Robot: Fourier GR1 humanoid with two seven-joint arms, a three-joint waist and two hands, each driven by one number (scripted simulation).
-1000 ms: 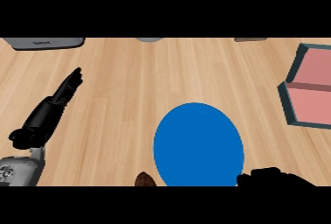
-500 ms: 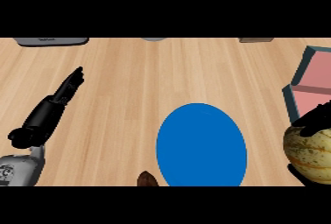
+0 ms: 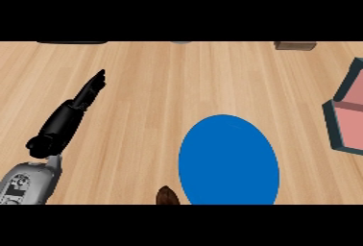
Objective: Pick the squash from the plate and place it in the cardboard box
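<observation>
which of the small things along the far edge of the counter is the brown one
The brown block at the far right; the others there are a dark flat thing far left and a grey one mid-edge.

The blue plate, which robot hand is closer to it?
Left. The left hand rests open on the counter, off to the left of the blue plate. The right hand does not show in the picture, so its distance cannot be judged.

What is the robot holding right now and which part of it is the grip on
Nothing visible is held. The left hand lies open with straight fingers over the wooden counter, touching nothing. The right hand is out of view, and no squash shows.
</observation>
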